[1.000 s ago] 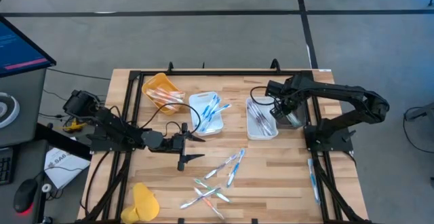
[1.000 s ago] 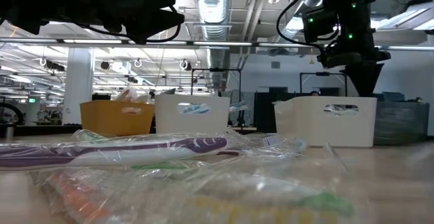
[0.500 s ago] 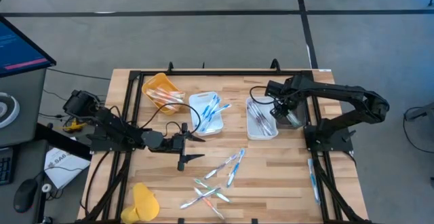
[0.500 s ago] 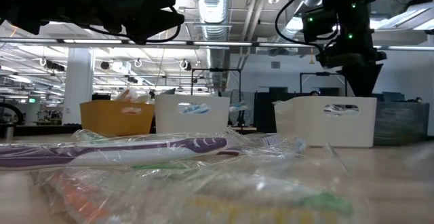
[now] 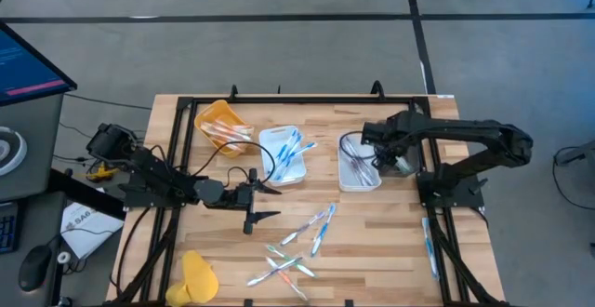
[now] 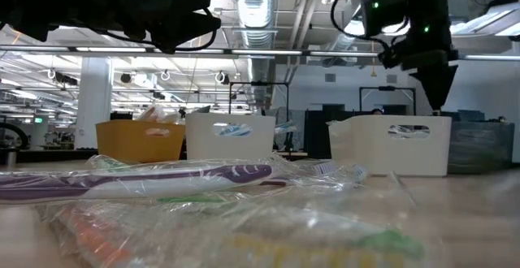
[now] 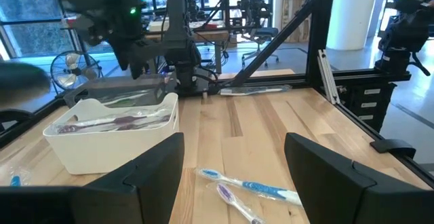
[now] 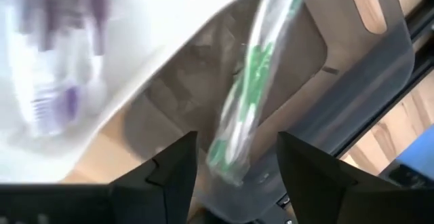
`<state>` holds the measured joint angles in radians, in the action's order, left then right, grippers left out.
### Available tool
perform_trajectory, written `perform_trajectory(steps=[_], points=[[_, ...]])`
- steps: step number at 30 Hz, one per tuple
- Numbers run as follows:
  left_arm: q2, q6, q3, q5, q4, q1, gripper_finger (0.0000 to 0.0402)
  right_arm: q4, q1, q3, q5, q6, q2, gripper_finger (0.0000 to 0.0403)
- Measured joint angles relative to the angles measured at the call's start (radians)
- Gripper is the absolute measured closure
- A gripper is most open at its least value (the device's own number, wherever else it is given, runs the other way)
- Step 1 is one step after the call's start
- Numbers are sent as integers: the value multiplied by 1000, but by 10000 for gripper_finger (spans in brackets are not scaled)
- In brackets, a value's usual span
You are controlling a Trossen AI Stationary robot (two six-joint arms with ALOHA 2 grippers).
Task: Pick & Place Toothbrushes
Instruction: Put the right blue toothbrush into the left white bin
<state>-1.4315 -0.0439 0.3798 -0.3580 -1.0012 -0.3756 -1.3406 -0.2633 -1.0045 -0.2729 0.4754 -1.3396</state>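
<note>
right claw (image 5: 373,161) hangs over the grey bin, fingers apart around a green toothbrush (image 8: 247,91) that looks loose between them, so it might drop outside onto the tabletop (image 5: 372,233).

Wooden table (image 5: 390,233) with black frame, yellow tray (image 5: 220,121) and two white trays (image 5: 282,163) (image 5: 358,179) along the back, loose toothbrushes (image 5: 307,228) in front, possibly a yellow cloth (image 5: 199,275) at one corner.
</note>
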Motion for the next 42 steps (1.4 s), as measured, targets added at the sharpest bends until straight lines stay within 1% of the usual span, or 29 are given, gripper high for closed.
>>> perform_trajectory(steps=[5,10,19,21,23,29,34,37,42], points=[[0,-1,0,0,0,0,153,-65,147,-62,0,92,0,209],[0,-1,0,0,2,0,153,-98,316,-105,17,243,0,213],[0,-1,0,0,4,0,153,-73,639,-105,248,636,0,222],[0,-2,0,0,4,0,153,-82,703,-105,317,723,0,225],[0,-2,0,0,4,1,153,-108,770,-105,353,825,0,229],[0,-3,0,0,4,3,153,-132,988,-81,366,1107,-1,241],[0,-3,0,0,4,3,153,-56,1140,-50,383,1267,-2,247],[0,-3,0,0,4,3,153,-13,1201,-38,380,1355,-2,249],[0,-4,0,0,4,3,153,83,1256,18,379,1469,-2,250]])
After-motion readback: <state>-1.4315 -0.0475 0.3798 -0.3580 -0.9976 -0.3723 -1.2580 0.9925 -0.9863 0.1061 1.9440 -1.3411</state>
